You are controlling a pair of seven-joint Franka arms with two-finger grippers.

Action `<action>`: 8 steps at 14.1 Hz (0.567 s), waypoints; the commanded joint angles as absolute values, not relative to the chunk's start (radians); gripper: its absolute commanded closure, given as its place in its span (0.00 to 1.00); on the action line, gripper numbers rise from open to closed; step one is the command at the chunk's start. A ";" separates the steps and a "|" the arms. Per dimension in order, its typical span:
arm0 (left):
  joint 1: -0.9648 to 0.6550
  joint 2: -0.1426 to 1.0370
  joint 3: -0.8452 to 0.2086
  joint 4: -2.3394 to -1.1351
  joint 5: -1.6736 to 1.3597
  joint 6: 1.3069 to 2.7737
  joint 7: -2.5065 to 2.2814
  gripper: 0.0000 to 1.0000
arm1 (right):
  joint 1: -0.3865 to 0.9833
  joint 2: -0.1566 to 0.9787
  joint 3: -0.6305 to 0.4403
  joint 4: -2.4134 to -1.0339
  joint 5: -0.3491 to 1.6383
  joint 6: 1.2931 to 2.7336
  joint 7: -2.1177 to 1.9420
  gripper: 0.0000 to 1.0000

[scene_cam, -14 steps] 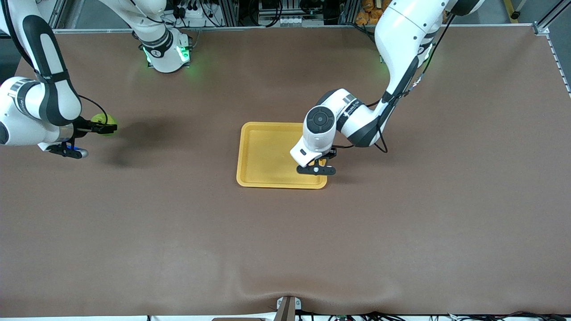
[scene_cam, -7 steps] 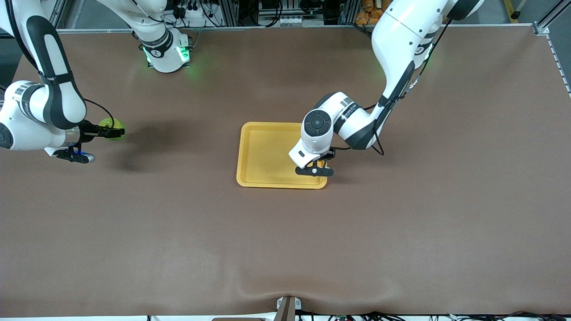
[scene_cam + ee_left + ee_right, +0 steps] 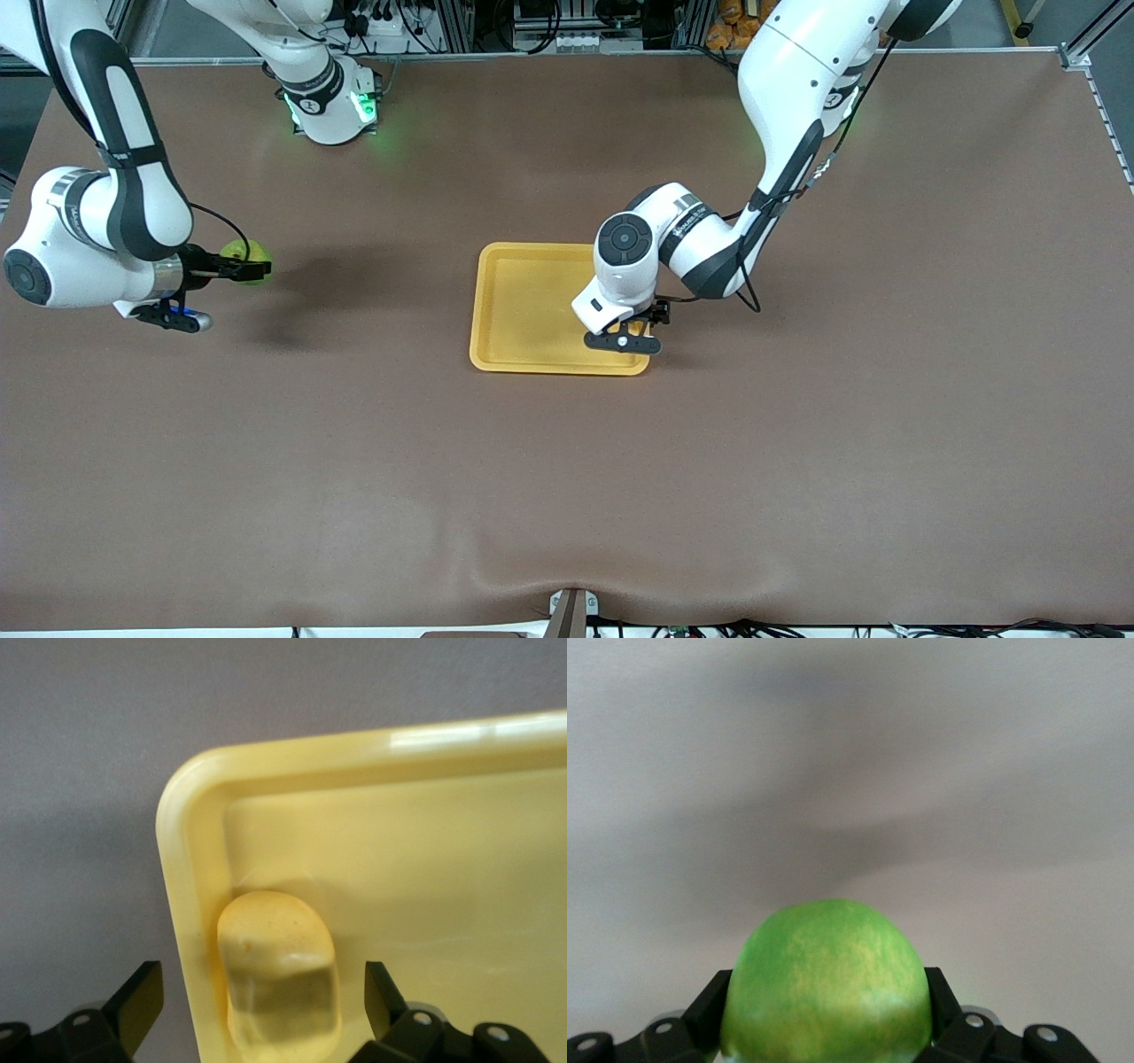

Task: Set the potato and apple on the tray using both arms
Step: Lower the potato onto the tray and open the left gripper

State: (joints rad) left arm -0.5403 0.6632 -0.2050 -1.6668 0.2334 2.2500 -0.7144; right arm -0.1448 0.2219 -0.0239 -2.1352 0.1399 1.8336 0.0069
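1. Left wrist view showed the small lumpy yellow-orange potato (image 3: 276,970) lying in a rounded corner of the flat yellow plastic tray (image 3: 425,850), against its low raised rim.
2. My left gripper (image 3: 264,1003) stood spread wide over that potato, one finger on each side, neither touching it.
3. From the front, that corner of the tray (image 3: 523,306) was the one nearer the camera and toward my left arm's end of the table.
4. My right gripper (image 3: 241,267) held the small round yellow-green apple (image 3: 247,260) clamped between its black fingers (image 3: 709,1010), up over the bare brown table (image 3: 797,443) well apart from the tray, toward my right arm's end.
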 commanded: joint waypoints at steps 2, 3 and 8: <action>-0.535 0.621 -0.199 -1.602 0.245 2.125 -0.742 0.00 | -0.062 0.227 -0.031 -2.089 0.202 1.779 0.112 0.95; -0.529 0.602 -0.199 -1.570 0.244 2.065 -0.738 0.00 | -0.045 0.227 -0.032 -2.089 0.221 1.779 0.121 0.95; -0.424 0.482 -0.207 -1.489 0.157 1.892 -0.700 0.00 | 0.075 0.221 -0.031 -2.056 0.248 1.784 0.279 0.91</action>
